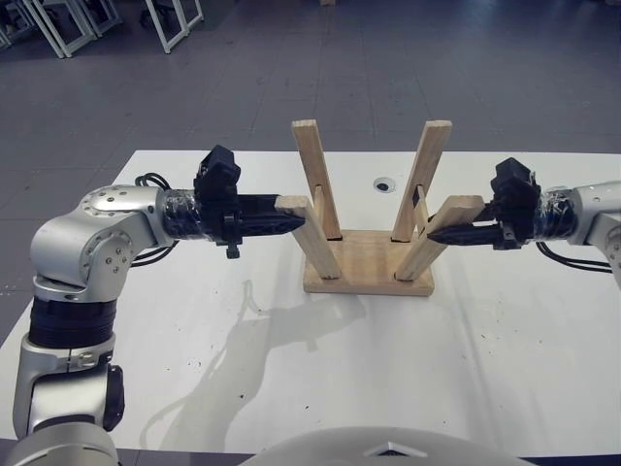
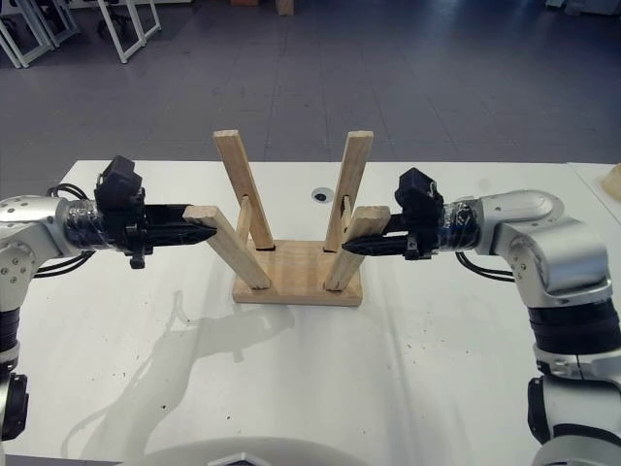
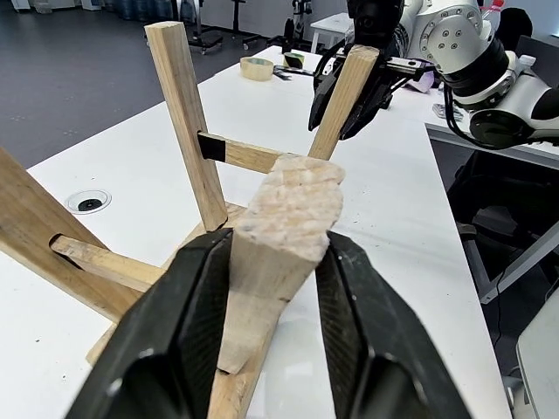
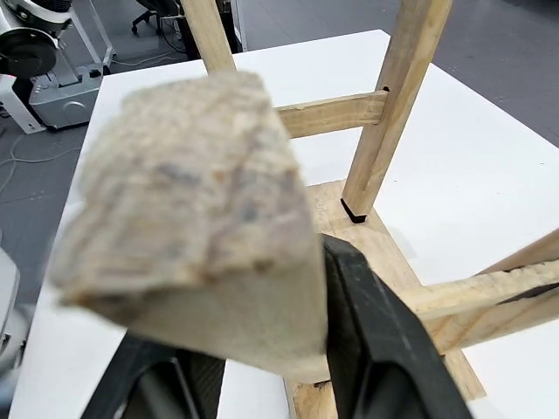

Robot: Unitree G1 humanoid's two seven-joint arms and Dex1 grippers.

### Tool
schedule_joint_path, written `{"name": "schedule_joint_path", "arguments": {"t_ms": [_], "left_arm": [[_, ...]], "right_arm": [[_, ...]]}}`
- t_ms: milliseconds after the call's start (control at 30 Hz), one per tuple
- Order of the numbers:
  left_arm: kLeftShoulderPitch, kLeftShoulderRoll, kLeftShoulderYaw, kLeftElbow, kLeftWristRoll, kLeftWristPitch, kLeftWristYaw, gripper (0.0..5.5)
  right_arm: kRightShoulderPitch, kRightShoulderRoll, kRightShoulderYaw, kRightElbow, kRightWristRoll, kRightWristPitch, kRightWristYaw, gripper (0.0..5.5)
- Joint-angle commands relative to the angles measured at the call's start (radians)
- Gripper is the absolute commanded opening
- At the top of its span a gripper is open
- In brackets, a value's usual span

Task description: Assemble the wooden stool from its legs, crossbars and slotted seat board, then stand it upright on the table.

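The wooden stool lies upside down on the white table (image 1: 291, 379), its slotted seat board (image 1: 369, 264) flat and its legs pointing up and splayed. Crossbars (image 3: 249, 155) join the legs on each side. My left gripper (image 1: 288, 221) is shut on the top of the near left leg (image 1: 316, 238), whose rough end (image 3: 293, 196) sits between its black fingers (image 3: 196, 301). My right gripper (image 1: 439, 233) is shut on the top of the near right leg (image 1: 437, 238), its end (image 4: 188, 209) close before that wrist camera. The two far legs (image 1: 315, 175) stand free.
A round cable hole (image 1: 387, 183) sits in the table behind the stool. A tape roll (image 3: 256, 66) and small items lie at the table's far right end. Grey floor and white frames (image 1: 58, 24) lie beyond the table. Bare table stretches in front of the stool.
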Motion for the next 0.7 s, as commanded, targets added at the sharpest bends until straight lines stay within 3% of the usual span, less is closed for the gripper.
{"name": "schedule_joint_path", "arguments": {"t_ms": [33, 233, 400, 467, 533, 700], "left_arm": [[0.097, 0.057, 0.046, -0.062, -0.095, 0.107, -0.033, 1.4], [0.286, 0.173, 0.187, -0.232, -0.501, 0.388, -0.05, 1.4], [0.307, 0.197, 0.2, -0.196, -0.705, 0.457, 0.045, 1.4], [0.278, 0.191, 0.175, -0.127, -0.682, 0.451, 0.082, 1.67], [0.206, 0.169, 0.11, -0.03, -0.599, 0.438, 0.089, 2.04], [0.01, 0.088, -0.026, 0.238, -0.367, 0.35, 0.053, 2.84]], "right_arm": [[0.086, -0.029, -0.001, -0.151, 0.182, 0.199, 0.031, 1.33], [0.114, -0.037, -0.136, -0.155, 0.569, 0.578, -0.062, 1.33], [0.12, -0.033, -0.156, -0.077, 0.858, 0.699, -0.26, 1.33], [0.113, -0.026, -0.126, -0.035, 0.938, 0.703, -0.354, 1.33], [0.09, 0.006, -0.082, 0.015, 0.927, 0.706, -0.425, 1.99], [-0.006, 0.076, 0.032, 0.199, 0.694, 0.639, -0.424, 2.93]]}}
